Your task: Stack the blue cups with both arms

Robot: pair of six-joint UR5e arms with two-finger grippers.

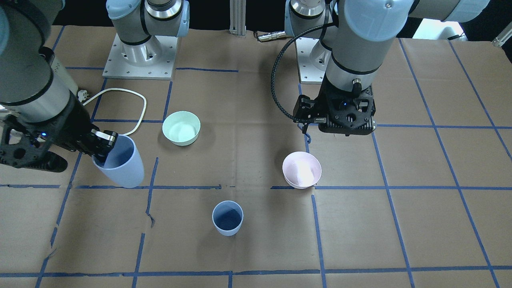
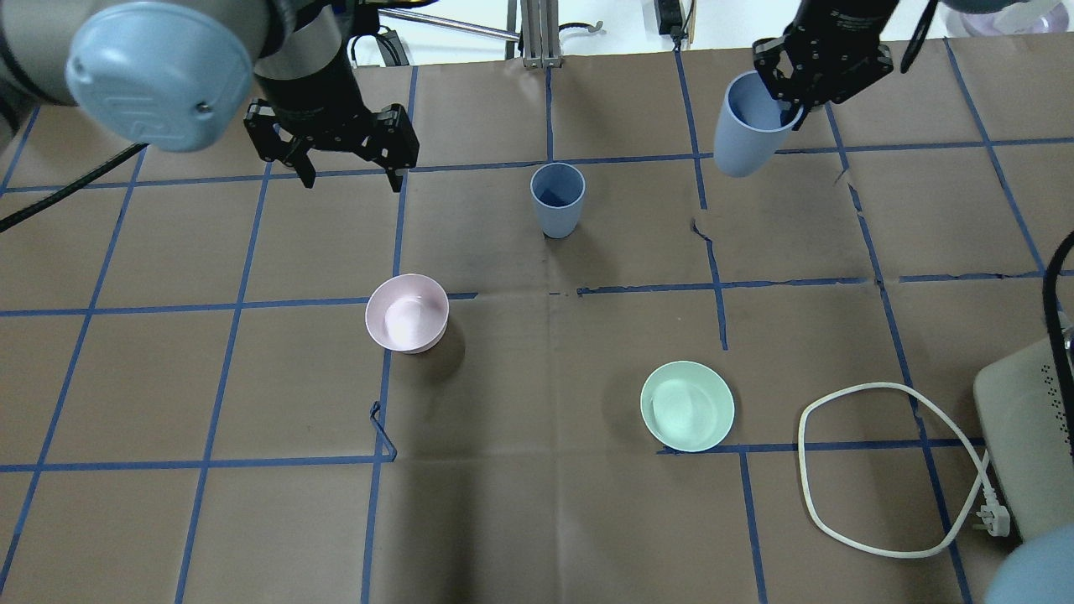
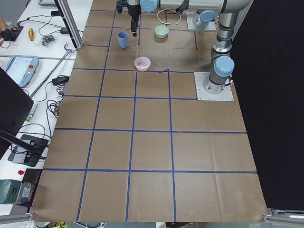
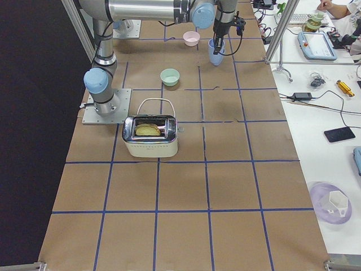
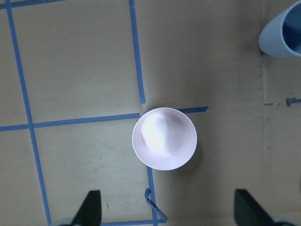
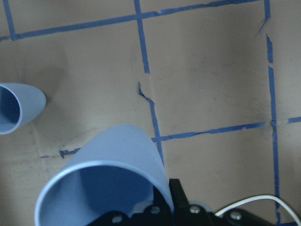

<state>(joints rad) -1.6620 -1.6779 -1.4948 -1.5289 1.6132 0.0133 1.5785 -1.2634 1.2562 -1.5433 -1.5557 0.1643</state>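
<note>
we're pinching the held blue cup [image 2: 747,126] by its rim w/ the right gripper [image 2: 795,99], one finger inside, the cup hanging tilted over the table. the standing blue cup [image 2: 557,200] is sitting upright near centre, well apart from it. the left gripper [image 2: 348,176] is hovering w/ fingers apart, holding nothing, near the pink bowl [image 2: 407,312]. risks, as we're judging them: the tilted cup clipping the standing cup's rim and tipping it, or slipping out of the rim pinch. we aren't finding any readable text or brands.

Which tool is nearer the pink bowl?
Left. The left tool hovers open roughly above the pink bowl; the right tool, gripping a blue cup, is far across the table.
</note>
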